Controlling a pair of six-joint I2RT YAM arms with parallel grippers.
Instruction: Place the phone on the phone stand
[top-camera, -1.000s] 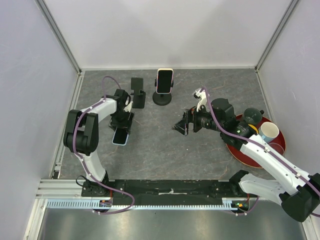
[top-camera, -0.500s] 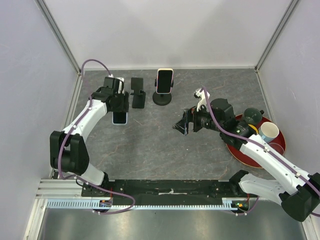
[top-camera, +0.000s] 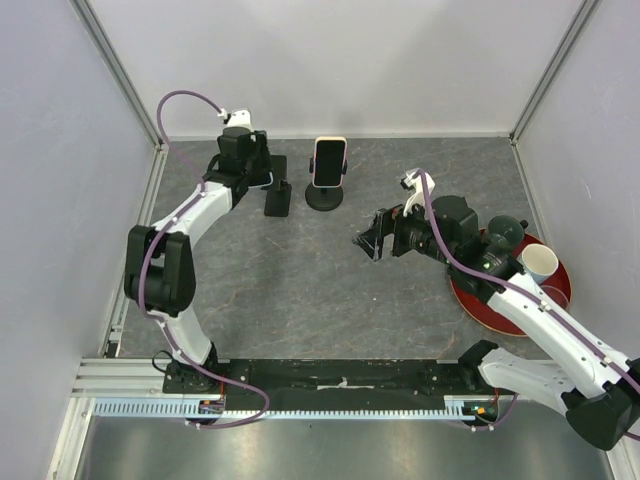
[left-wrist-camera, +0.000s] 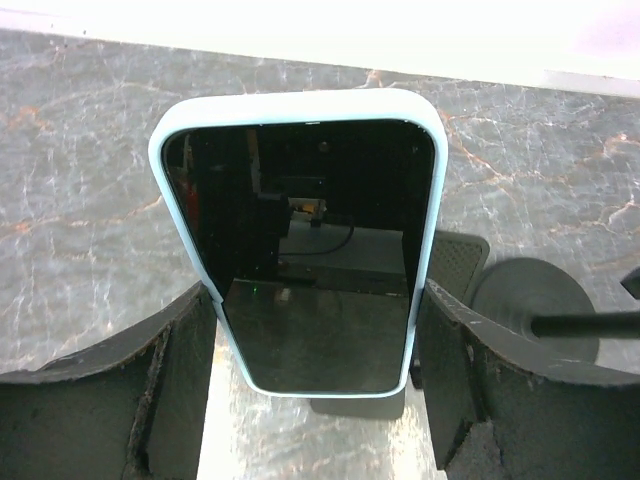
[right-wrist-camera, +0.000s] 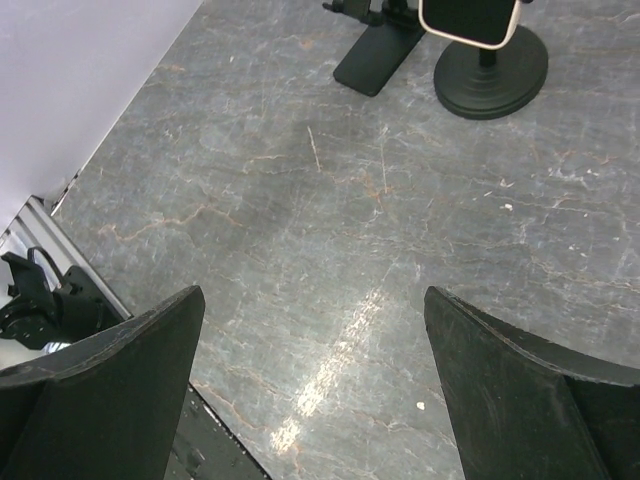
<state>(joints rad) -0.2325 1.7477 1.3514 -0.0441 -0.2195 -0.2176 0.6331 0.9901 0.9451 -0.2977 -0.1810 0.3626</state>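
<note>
**Left gripper holds a blue-cased phone over the black stand**

The left gripper (left-wrist-camera: 315, 305) is clamped on the phone (left-wrist-camera: 300, 200), one dark finger (left-wrist-camera: 185, 370) pressed against each long edge near the lower end. The phone has a pale blue case and a dark, unlit screen that faces the wrist camera.

From overhead, the gripper and phone sit at the back of the grey marbled table (top-camera: 300, 290), right over the black phone stand (top-camera: 278, 198). The stand's base and part of its upright holder show. Whether the phone touches the stand cannot be told.

Just to the right, a second phone (top-camera: 329, 160) stands upright on a round-based holder (top-camera: 324, 198).

The right gripper (top-camera: 370, 244) hovers above the middle of the table, jaws spread wide and holding nothing. Behind that arm lies a red tray (top-camera: 495, 312) carrying a white cup (top-camera: 540, 263) and a dark cup (top-camera: 505, 232).
</note>
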